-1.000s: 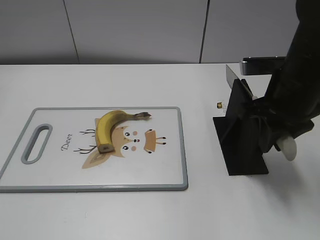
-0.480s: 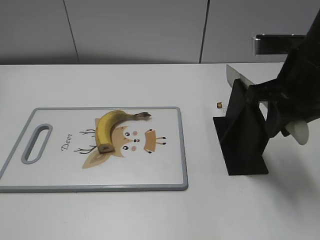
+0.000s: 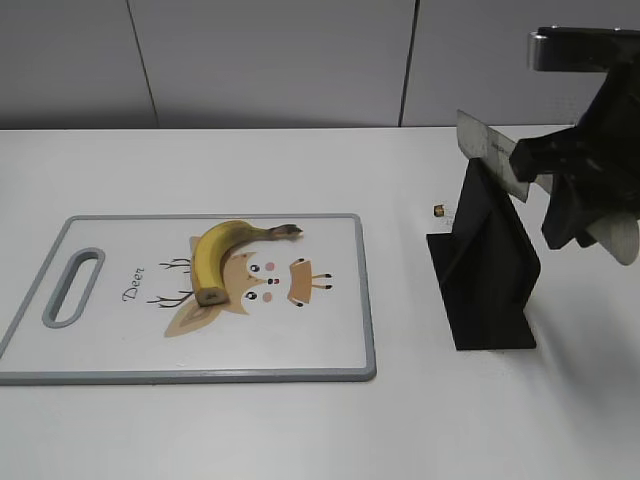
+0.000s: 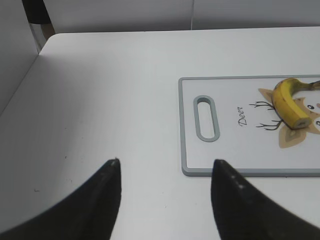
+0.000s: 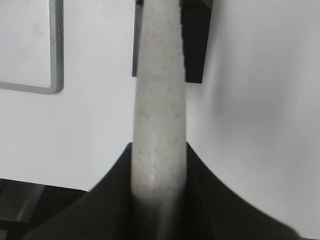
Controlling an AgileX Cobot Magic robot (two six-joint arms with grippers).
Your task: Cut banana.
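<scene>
there was one banana (image 3: 218, 252) and one cutting board (image 3: 60, 355). one knife (image 3: 500, 158) and one black stand (image 3: 487, 272) were also present.

Bare table (image 3: 400, 170) lies open between the cutting board (image 3: 340, 300) and the black knife stand (image 3: 487, 270), the only upright obstacle nearby.

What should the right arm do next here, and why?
Probably carry the knife left toward the banana. The right pincer grips its pale handle, the blade looks nearly clear of the black stand, and the banana lies uncut on the cutting board.
</scene>
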